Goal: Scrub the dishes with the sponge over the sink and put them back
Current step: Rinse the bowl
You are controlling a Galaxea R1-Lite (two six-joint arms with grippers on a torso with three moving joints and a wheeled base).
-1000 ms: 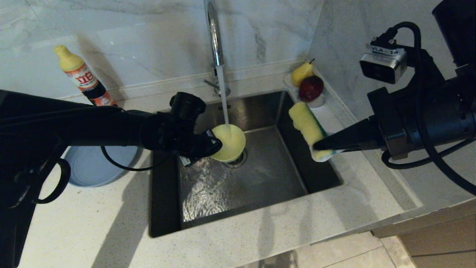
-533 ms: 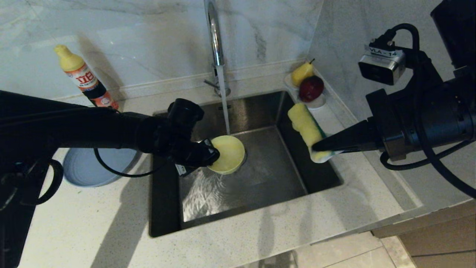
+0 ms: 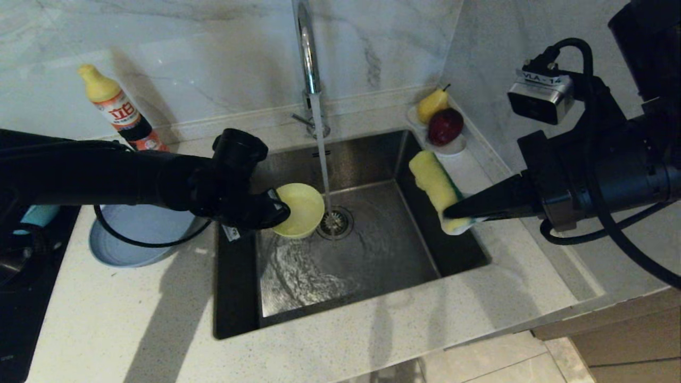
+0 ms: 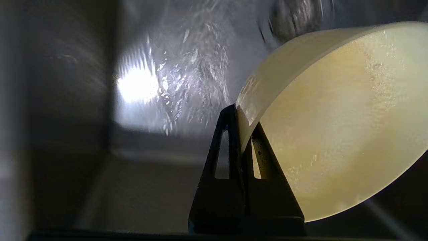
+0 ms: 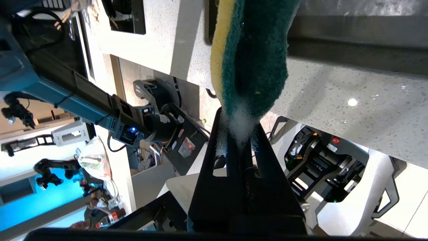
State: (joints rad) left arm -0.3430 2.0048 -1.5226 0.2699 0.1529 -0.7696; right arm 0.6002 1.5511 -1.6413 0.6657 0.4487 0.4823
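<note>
My left gripper (image 3: 279, 210) (image 4: 241, 115) is shut on the rim of the small yellow bowl (image 3: 299, 209) (image 4: 337, 124), holding it tilted over the left part of the sink (image 3: 367, 255), just left of the water stream. Over the sink's right edge, my right gripper (image 3: 451, 213) (image 5: 239, 120) is shut on one end of the sponge (image 3: 436, 183) (image 5: 250, 57), yellow foam and dark green face showing. The grey-blue plate (image 3: 127, 239) lies on the counter left of the sink, partly behind my left arm. A teal edge (image 3: 37, 215), perhaps the teal bowl, peeks out behind that arm.
Water runs from the chrome tap (image 3: 307, 53) onto the drain strainer (image 3: 334, 222). A detergent bottle (image 3: 117, 109) stands at the back left. A white saucer (image 3: 452, 146) with a pear and a red apple sits at the sink's back right corner.
My left arm has drawn the yellow bowl leftward out of the water stream, which now falls on the drain. My right gripper with the sponge has stayed almost still.
</note>
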